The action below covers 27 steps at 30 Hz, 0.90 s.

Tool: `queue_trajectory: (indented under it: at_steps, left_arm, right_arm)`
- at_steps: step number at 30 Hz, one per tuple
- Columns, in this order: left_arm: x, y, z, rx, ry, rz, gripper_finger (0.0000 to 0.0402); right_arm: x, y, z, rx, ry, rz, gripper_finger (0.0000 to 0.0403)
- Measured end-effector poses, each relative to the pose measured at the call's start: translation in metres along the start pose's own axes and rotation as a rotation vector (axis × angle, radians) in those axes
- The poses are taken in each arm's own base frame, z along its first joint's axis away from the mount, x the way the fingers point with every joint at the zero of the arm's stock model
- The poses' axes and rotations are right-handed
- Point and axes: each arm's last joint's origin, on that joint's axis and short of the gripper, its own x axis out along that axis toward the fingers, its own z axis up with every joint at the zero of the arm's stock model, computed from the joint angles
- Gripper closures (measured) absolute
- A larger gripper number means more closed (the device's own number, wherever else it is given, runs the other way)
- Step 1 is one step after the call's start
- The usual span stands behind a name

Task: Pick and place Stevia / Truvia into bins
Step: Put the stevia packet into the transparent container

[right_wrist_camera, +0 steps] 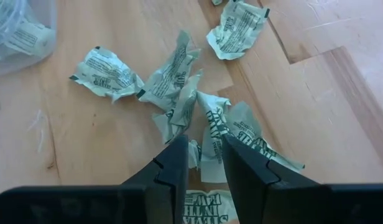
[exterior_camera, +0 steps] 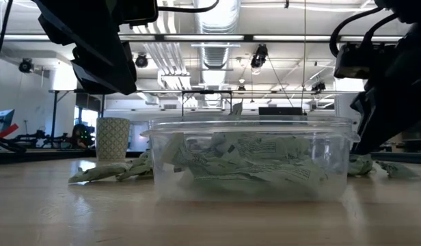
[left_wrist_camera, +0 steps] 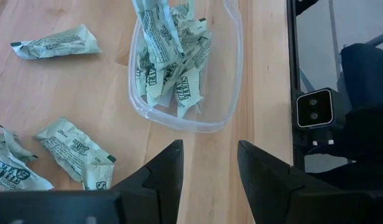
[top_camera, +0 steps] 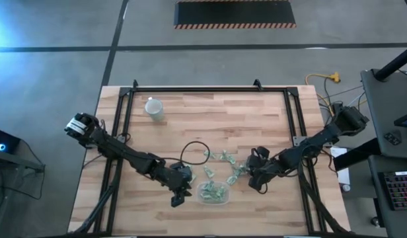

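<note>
The clear plastic bin (top_camera: 214, 202) stands near the table's front edge, several pale green Stevia sachets (left_wrist_camera: 173, 62) lying inside it. More sachets (top_camera: 221, 159) lie loose on the wood just beyond and to the right of it. My left gripper (left_wrist_camera: 210, 149) hovers open beside the bin's left end, with nothing between its fingers. My right gripper (right_wrist_camera: 206, 142) is down in the loose pile right of the bin, part open over one crumpled sachet (right_wrist_camera: 211, 134). My right gripper has one crumpled sachet's near end (right_wrist_camera: 207, 155) between its two part-open fingers. The fingers slant down onto it from the table's right. The sachet still lies on the wood among its neighbours, its far end (right_wrist_camera: 210, 106) sticking out beyond the fingertips.
A white paper cup (top_camera: 154, 108) stands at the far left of the table. A dark cable loop (top_camera: 193, 149) hangs in the air above the table. Black frame rails (top_camera: 210, 89) run along the table's edges. In the low view the bin's wall (exterior_camera: 248, 184) fills the middle.
</note>
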Motion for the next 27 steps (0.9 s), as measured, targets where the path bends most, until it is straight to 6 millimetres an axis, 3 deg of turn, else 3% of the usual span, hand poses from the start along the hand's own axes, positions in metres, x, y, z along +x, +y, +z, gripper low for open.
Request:
queue_trajectory:
  at_steps: [15,27]
  left_arm:
    - [0.0000,0.0001,0.0002,0.000,-0.005,0.005,0.0267]
    - [0.0001,0.0007,0.0004,0.000,-0.017,0.020,0.0267]
  right_arm:
    - [0.0025,-0.0069,-0.0017,-0.079,0.009,-0.044,0.0304]
    - [0.0042,-0.0098,-0.0037,-0.076,0.021,-0.050,0.0342]
